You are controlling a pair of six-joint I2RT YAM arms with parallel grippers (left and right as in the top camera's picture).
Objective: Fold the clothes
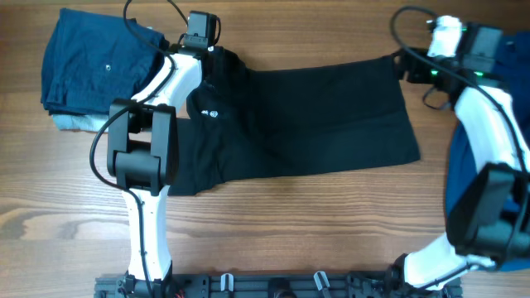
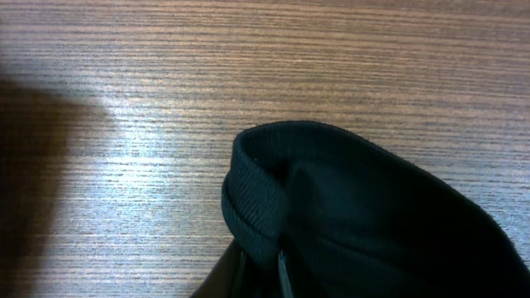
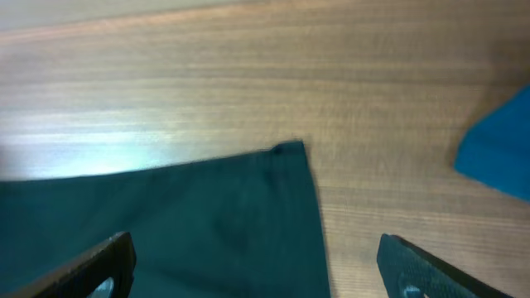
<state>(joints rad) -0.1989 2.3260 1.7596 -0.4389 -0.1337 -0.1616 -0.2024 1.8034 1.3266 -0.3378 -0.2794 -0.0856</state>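
Broadly, the wooden table [image 1: 331, 223] carried a black garment [image 1: 315, 116] spread flat between both arms. Its ribbed waistband fold sat right at the left gripper [image 1: 215, 56], whose jaws appeared closed on the cloth, bunching it upward; the fingers themselves were mostly hidden. The garment's corner lay directly beneath the right gripper [image 3: 255, 248], between its widely parted, unladen fingers. A stack of folded navy clothes [image 1: 91, 66] lay just beside the left gripper, and a blue cloth [image 3: 501, 153] lay near the right one.
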